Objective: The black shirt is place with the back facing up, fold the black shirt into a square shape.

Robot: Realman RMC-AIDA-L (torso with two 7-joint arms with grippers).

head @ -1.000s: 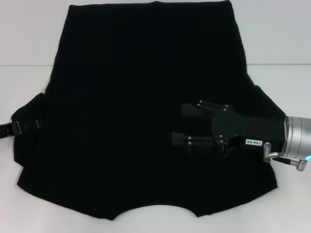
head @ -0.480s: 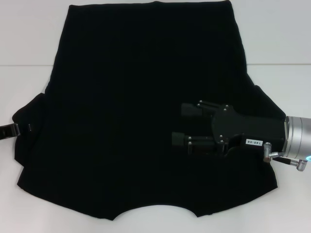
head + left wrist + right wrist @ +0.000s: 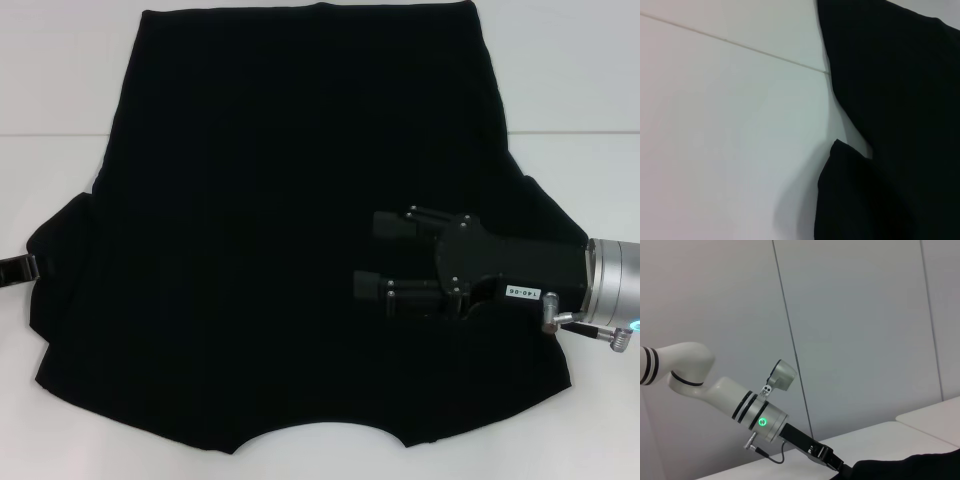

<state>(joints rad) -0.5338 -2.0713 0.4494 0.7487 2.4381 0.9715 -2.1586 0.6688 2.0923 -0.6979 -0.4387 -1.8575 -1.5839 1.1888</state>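
Plain black shirt lies flat, curved neckline nearest.

The black shirt is showing plain black all over, with no print or pattern visible. The table under it is lying white, crossed by a thin grey seam. The right gripper is showing black, with a silver wrist behind it and a small white label. The left gripper is looking black, and its arm white with black bands and a green light.
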